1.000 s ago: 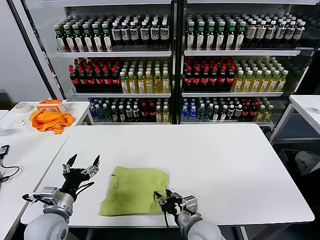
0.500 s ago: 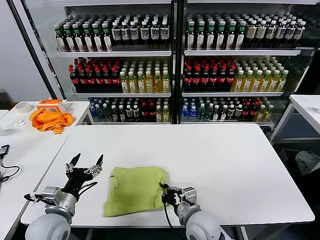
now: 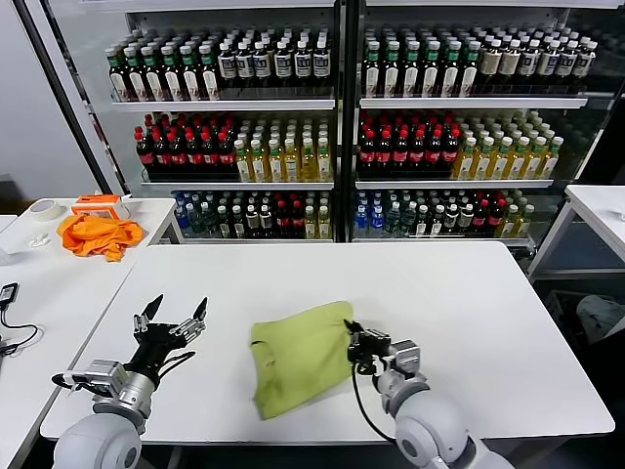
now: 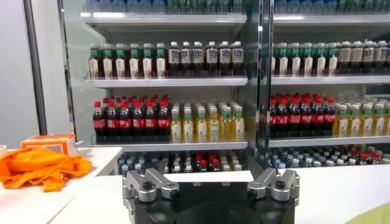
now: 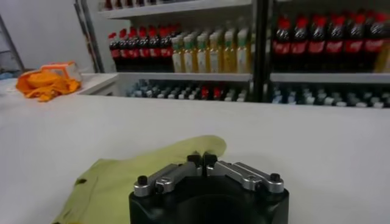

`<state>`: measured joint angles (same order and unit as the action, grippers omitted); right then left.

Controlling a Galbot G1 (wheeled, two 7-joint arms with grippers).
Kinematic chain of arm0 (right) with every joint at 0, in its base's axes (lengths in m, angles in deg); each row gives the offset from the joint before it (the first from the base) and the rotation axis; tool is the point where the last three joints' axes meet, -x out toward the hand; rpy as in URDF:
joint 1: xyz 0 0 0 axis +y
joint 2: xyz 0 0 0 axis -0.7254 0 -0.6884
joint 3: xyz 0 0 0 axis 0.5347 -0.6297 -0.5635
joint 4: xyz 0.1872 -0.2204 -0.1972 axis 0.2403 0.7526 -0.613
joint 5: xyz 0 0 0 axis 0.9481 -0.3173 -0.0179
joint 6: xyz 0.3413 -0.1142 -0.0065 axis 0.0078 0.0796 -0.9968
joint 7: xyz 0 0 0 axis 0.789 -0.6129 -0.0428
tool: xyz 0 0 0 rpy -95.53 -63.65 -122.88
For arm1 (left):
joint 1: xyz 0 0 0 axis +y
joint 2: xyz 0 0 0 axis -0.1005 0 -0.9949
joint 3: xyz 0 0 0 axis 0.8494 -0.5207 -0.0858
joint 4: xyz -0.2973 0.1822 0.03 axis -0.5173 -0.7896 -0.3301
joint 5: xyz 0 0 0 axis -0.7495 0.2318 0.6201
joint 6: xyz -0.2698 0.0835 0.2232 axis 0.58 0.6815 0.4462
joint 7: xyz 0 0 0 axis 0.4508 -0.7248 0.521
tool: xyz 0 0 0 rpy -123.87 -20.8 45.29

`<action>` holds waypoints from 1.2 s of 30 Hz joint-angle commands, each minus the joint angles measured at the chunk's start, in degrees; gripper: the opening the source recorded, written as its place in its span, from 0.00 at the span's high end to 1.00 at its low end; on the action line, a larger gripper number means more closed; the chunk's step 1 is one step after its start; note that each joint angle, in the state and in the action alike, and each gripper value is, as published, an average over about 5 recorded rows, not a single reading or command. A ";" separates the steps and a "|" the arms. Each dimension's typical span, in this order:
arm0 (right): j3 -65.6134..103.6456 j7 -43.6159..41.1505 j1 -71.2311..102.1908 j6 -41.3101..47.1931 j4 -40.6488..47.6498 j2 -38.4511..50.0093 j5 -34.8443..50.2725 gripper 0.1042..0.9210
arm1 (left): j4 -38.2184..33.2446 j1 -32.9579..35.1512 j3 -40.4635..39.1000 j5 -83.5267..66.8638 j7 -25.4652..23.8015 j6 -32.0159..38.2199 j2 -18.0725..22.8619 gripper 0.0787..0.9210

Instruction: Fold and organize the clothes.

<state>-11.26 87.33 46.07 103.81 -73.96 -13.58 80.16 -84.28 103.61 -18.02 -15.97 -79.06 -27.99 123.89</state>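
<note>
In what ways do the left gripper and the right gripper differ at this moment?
The left gripper is open and holds nothing; the right gripper is shut on the T-shirt. The left gripper stands apart from the T-shirt; the right gripper is at its edge. Both are over the white table.

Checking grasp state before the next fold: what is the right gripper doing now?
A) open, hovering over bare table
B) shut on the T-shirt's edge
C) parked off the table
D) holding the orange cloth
B: in the right wrist view the right gripper has its fingertips pressed together on the T-shirt edge, while in the head view the left gripper stands open well to its left.
</note>
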 commanded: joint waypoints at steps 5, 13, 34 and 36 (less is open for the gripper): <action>8.59 2.70 8.66 -0.05 -5.50 2.85 -5.51 0.99 | 1.39 -0.24 -1.58 1.09 -0.12 1.22 0.56 0.12; 9.73 2.86 13.23 -0.03 -5.97 2.21 -9.64 0.99 | 2.36 -0.30 -2.98 4.23 -2.01 5.57 1.04 0.12; 24.73 -7.58 14.00 -5.86 -5.70 2.31 -15.11 0.49 | 3.47 -0.59 -5.94 19.78 -4.93 15.50 1.92 0.12; 24.48 -8.18 13.51 -9.51 -3.57 0.84 -18.68 0.43 | 4.10 -0.94 -6.24 21.05 -5.13 16.03 1.85 0.12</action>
<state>6.26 84.98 59.09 102.36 -80.32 -10.89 68.72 -81.68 103.14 -23.28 -4.11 -83.62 -15.99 125.82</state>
